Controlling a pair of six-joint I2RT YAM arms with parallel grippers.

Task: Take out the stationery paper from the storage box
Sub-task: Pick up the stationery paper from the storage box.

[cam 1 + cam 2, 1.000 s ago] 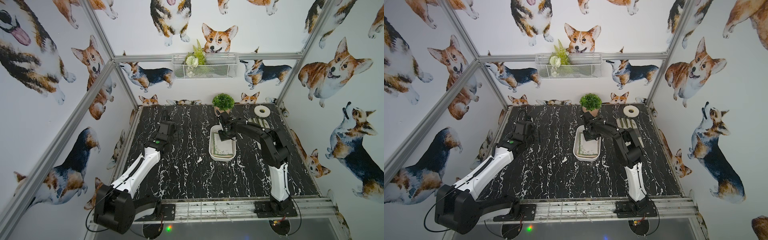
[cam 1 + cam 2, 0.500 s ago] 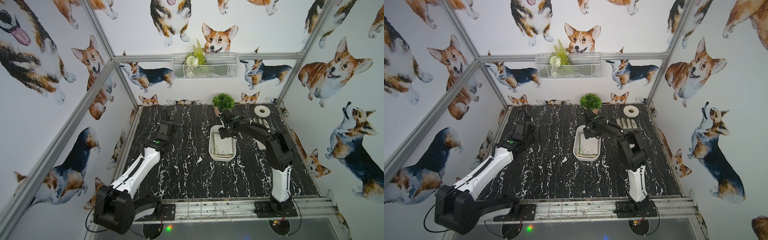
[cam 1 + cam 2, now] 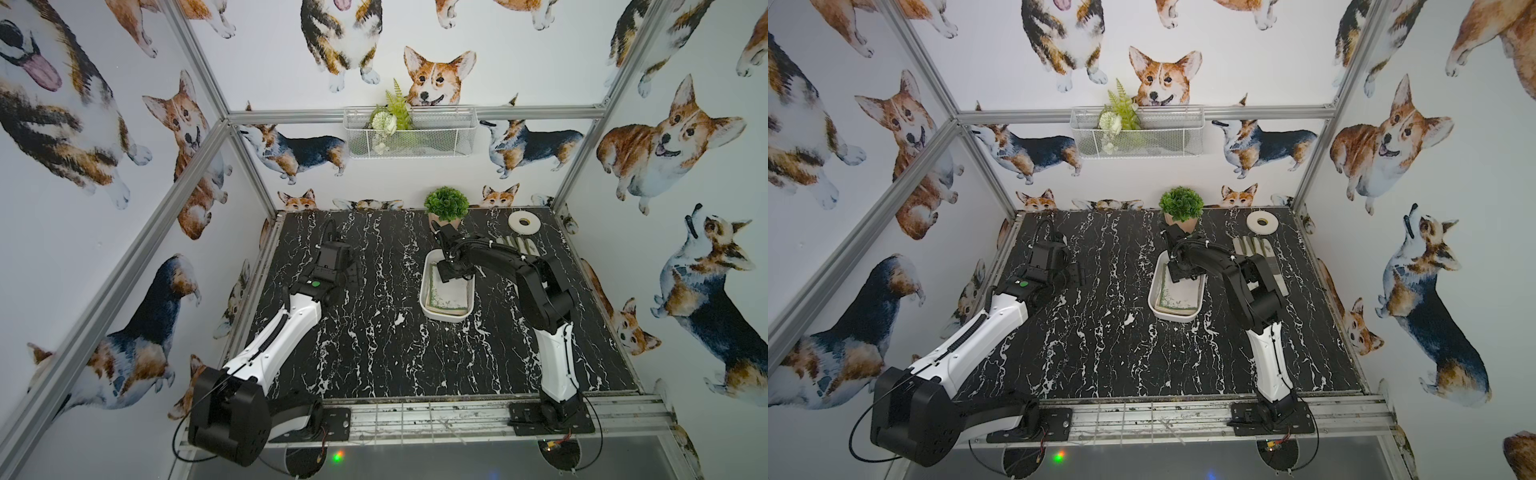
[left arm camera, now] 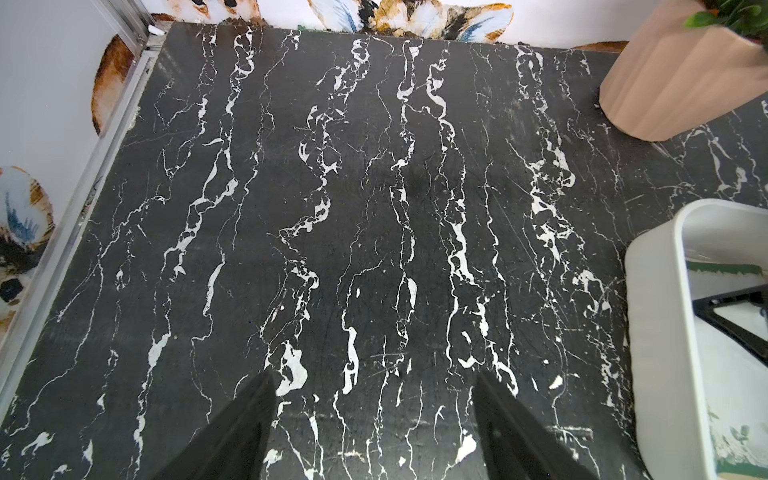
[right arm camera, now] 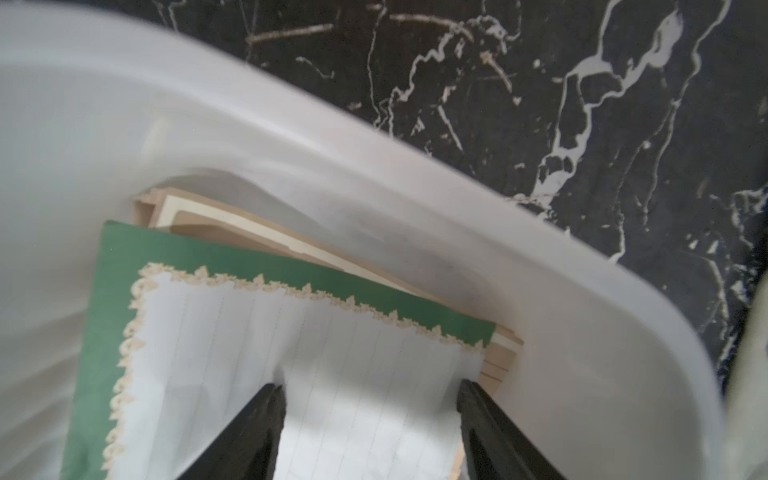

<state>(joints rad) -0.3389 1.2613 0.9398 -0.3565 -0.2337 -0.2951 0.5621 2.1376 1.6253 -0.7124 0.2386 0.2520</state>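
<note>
So the right claw [image 5: 370,386] was pinched shut a second ago and now it's sitting wide open, reaching down into the box [image 5: 415,195] right over the paper [image 5: 232,332]. All the paper is lying in the box, the green-bordered one on top, and nothing's gripped. Can't tell if the tips are touching it. I'm guessing it's lining up a grab. The left claw [image 4: 374,376] is hanging wide open over the table [image 4: 374,166], empty.

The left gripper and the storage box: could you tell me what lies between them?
Only bare marble table lies between the left gripper and the storage box, as the left wrist view shows.
</note>
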